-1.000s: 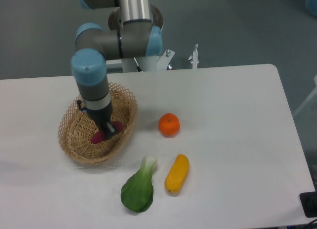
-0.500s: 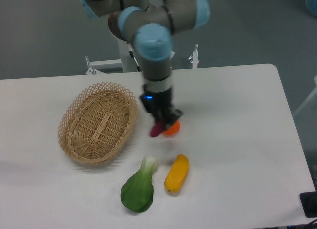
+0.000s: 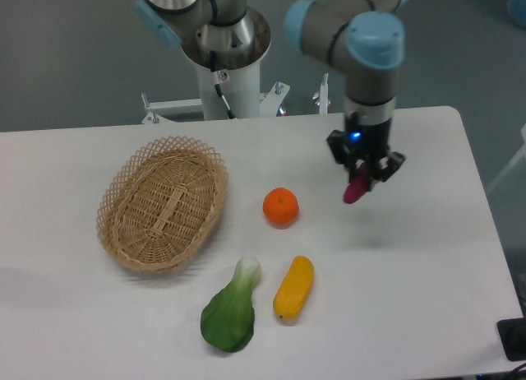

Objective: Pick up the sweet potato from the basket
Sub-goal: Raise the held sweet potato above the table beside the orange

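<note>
My gripper (image 3: 363, 176) is shut on the reddish-purple sweet potato (image 3: 355, 188) and holds it in the air above the right half of the table, to the right of the orange. The tuber hangs tilted from between the fingers, its upper end hidden by them. The oval tan wicker basket (image 3: 162, 203) sits at the left of the table and holds nothing. It is far to the left of the gripper.
An orange (image 3: 280, 207) lies in the middle of the table. A yellow-orange oblong vegetable (image 3: 293, 287) and a green bok choy (image 3: 231, 308) lie near the front edge. The arm's white base (image 3: 226, 77) stands behind the table.
The gripper lifted the sweet potato out of the basket and carried it to the right, past the orange, to the right half of the table.
</note>
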`<state>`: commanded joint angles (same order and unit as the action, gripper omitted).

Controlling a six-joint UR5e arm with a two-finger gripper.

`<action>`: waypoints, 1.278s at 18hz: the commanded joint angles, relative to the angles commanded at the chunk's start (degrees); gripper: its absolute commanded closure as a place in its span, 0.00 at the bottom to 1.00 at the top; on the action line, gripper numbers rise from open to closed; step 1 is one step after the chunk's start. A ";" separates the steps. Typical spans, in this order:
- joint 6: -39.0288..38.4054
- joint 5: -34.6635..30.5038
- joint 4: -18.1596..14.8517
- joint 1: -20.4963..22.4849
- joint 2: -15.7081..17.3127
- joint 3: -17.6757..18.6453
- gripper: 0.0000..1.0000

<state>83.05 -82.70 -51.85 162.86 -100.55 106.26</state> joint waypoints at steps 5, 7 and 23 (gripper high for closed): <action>1.15 -0.35 -0.27 1.32 -1.93 -1.93 0.87; 1.15 -0.44 -1.67 1.41 -2.37 -2.99 0.87; 4.49 -5.54 -6.95 0.62 -5.01 -8.44 0.85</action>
<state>87.54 -88.24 -58.80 163.48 -105.56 97.82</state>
